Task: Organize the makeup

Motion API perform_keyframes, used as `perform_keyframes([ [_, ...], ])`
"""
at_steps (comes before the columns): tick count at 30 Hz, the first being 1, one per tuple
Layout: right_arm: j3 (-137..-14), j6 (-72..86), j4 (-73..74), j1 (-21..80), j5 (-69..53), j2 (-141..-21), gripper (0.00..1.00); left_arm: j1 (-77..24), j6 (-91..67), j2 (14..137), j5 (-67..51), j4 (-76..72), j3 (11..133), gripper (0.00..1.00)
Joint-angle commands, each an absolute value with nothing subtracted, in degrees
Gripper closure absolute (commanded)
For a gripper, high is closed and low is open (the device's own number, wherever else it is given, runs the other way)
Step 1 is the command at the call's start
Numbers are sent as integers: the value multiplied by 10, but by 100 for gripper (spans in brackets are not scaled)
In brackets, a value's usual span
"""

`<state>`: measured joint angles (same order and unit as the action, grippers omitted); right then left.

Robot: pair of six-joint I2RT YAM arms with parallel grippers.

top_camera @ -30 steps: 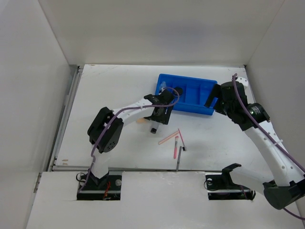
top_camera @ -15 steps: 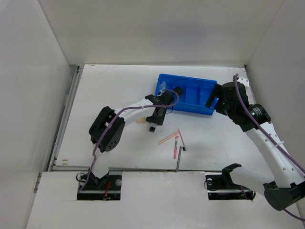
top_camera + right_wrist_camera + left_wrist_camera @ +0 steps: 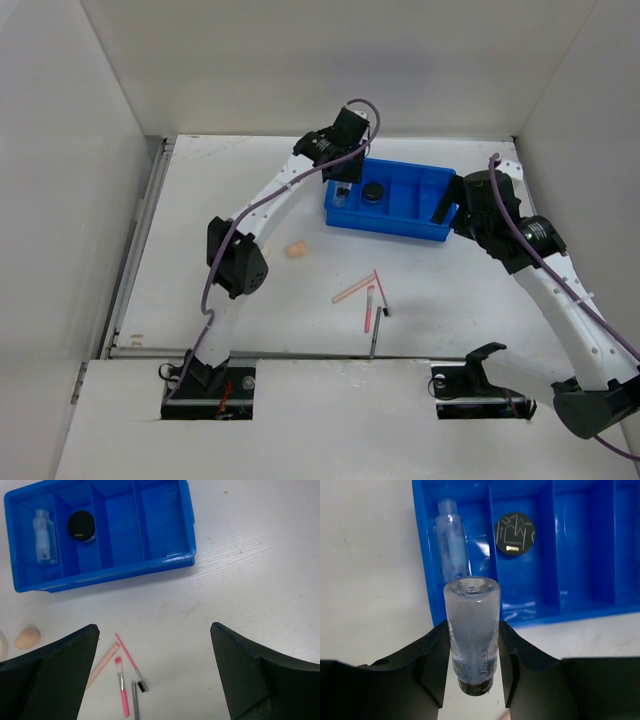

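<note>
My left gripper point(image 3: 473, 630) is shut on the dark-capped vial point(image 3: 471, 615), holding it above the left end of the blue tray point(image 3: 572, 611). In the tray lie a clear tube point(image 3: 452, 540) and a round black jar point(image 3: 514, 533). From above, the left gripper point(image 3: 343, 180) hangs over the tray point(image 3: 412, 231). The right gripper point(image 3: 154, 630) is open with nothing between its fingers, hovering over bare table near the tray's right end. On the table lie the peach sponge point(image 3: 27, 636), thin pink pencils and brushes point(image 3: 121, 687) and a sliver of the cream puff point(image 3: 1, 645).
White walls close in the table on the left, back and right. The tray's right compartments point(image 3: 160, 520) hold nothing. The pencils point(image 3: 368, 300) lie mid-table in front of the tray, with the sponge point(image 3: 295, 249) to their left.
The left gripper shut on the vial beside the sponge, lifted it and carried it back to the tray's left end. The right arm has barely moved.
</note>
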<state>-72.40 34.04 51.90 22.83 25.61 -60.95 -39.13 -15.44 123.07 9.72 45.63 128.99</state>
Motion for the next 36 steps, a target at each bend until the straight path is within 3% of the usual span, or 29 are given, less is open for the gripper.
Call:
perform_keyframes([
  [1,-751,327,508,226,284,-621,1,-374,-141,1294,76,492,1368,100],
  [10,-751,321,513,226,298,-643,1,-340,-151,1391,31,389,1446,94],
  [13,-751,321,513,226,287,-655,1,-340,-151,1397,31,377,1446,85],
  [15,-751,321,513,226,287,-661,1,-340,-151,1397,31,377,1446,62],
  [17,-757,321,507,226,281,-666,1,-335,-151,1397,31,377,1446,29],
  [22,-757,321,502,226,281,-666,1,-335,-146,1356,4,377,1446,3],
  [26,-751,326,497,226,261,-666,1,-335,-159,1230,-2,368,1373,1],
  [31,-704,331,465,226,205,-649,2,-353,-147,1085,11,365,1203,19],
  [33,-668,337,452,226,162,-642,3,-366,-142,1030,17,390,1157,19],
  [36,-618,337,415,243,105,-635,5,-366,-156,976,47,401,1043,8],
])
